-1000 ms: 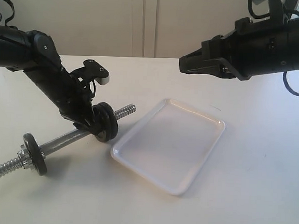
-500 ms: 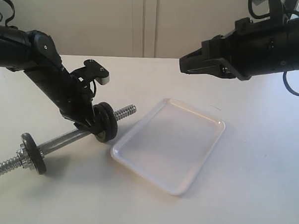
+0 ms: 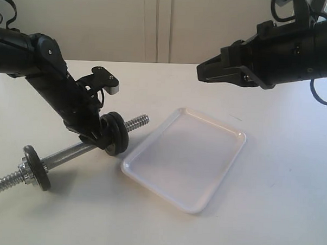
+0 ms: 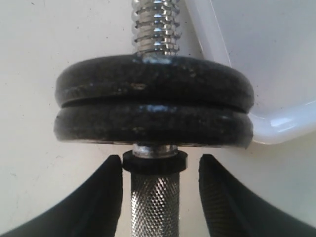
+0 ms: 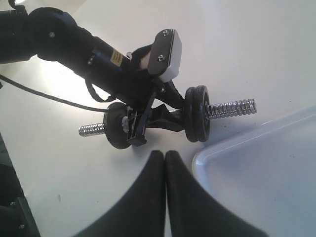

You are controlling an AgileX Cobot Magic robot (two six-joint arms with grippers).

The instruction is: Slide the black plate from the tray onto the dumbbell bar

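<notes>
The dumbbell bar point(image 3: 70, 151) lies slanted on the table, left of the white tray point(image 3: 189, 156), which holds nothing. Two black discs sit pressed together on the bar beside its threaded end point(image 4: 155, 24). The outer one, toward the thread, is the black plate point(image 3: 118, 132) point(image 4: 153, 79) point(image 5: 203, 114). My left gripper point(image 3: 97, 138) point(image 4: 159, 163) is open and straddles the knurled bar point(image 4: 154, 207) just behind the discs, with a gap on each side. My right gripper point(image 3: 199, 71) point(image 5: 165, 154) hangs shut and empty in the air above the back of the table.
A third dark disc point(image 3: 36, 167) sits near the bar's other threaded end at the front left. The tray's corner point(image 4: 276, 128) lies close beside the paired discs. A pale wall with cabinet doors stands behind the table.
The bar and its discs have stayed in place, as has the left gripper. The right arm has barely moved.
</notes>
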